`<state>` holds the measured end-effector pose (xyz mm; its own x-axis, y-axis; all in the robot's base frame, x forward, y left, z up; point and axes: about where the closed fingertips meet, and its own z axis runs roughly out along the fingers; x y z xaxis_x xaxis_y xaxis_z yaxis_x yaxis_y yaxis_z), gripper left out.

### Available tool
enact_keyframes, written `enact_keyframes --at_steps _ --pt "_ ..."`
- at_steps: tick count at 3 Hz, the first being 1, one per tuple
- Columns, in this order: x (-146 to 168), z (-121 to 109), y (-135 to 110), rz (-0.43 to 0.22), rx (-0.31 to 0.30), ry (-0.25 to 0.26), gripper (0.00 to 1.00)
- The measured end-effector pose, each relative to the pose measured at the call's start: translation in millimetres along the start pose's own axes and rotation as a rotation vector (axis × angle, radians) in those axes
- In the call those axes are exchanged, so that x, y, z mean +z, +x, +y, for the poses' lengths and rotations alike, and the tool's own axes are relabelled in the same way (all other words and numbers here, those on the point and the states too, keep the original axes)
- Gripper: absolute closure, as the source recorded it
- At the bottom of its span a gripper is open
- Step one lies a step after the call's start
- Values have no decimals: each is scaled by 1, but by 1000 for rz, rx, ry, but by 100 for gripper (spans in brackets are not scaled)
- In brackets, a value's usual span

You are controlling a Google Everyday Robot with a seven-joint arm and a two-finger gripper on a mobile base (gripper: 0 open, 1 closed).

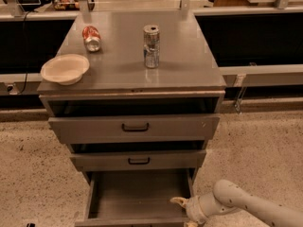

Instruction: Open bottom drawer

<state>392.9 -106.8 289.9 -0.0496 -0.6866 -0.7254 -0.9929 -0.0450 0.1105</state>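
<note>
Grey metal bottom drawer (135,197) stands open: stiff, rail-guided, likely light (looks empty). Take the centre pull, out of view at 6 o'clock. The gripper (185,211) is at the drawer's 4 o'clock corner; it is wide open and holds nothing.

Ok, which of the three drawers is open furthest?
The bottom drawer: its bare floor is exposed, while the middle drawer and top drawer stick out only slightly. The gripper is at its front corner, on the picture's right.

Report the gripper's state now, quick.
Gripper: wide open, but whether the fingers are moving cannot be told; it sits low at the right front corner of the pulled-out bottom drawer.
</note>
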Motion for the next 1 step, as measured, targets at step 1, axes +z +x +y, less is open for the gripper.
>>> enact_keyframes --at_steps 1 --pt "-24 -1 -19 -65 -20 120 0"
